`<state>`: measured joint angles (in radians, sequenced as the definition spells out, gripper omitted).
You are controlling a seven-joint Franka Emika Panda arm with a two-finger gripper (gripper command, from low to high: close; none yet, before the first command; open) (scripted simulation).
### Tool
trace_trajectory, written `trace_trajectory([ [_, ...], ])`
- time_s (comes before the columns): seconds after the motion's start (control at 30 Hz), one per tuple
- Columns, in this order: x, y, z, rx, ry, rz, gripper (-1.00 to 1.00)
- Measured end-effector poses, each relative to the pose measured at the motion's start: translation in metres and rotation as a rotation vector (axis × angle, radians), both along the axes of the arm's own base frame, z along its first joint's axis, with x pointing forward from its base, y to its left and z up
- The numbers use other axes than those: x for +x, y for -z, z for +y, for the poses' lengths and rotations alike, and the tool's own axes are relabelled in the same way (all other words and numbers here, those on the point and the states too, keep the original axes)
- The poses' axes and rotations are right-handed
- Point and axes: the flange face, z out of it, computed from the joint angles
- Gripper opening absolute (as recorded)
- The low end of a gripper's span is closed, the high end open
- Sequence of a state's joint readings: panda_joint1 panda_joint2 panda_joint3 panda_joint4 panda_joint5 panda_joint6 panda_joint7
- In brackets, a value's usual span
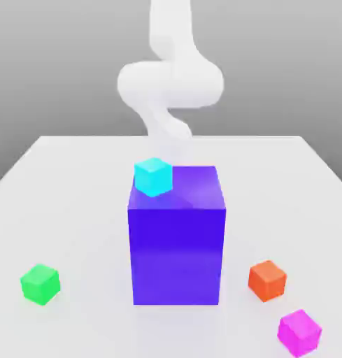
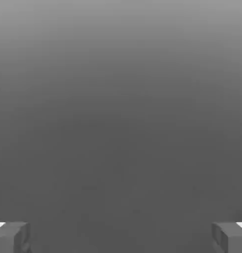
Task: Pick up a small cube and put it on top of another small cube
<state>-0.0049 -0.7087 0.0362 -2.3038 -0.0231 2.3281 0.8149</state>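
The small magenta-pink cube (image 1: 299, 332) lies on the white table (image 1: 68, 189) at the front of the exterior view's right. The small bright green cube (image 1: 40, 283) rests at the front of the exterior view's left, far from the magenta one. My white arm (image 1: 170, 84) rises behind the big block, well back from both cubes. In the hand view my gripper (image 2: 121, 238) is open, its two grey fingertips (image 2: 14, 237) stand far apart, and nothing is between them, just a plain grey background.
A big blue-purple block (image 1: 176, 238) stands mid-table between the two cubes, with a cyan small cube (image 1: 153, 176) on its top at the left edge. An orange small cube (image 1: 267, 280) sits close behind the magenta one.
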Motion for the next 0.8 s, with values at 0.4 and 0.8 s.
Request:
trace_trajectory([
  [0.4, 0.109, 0.191, 0.081, -0.135, -0.118, 0.312, 0.00],
  [0.8, 0.113, 0.402, 0.165, -0.165, -0.316, 0.602, 0.00],
])
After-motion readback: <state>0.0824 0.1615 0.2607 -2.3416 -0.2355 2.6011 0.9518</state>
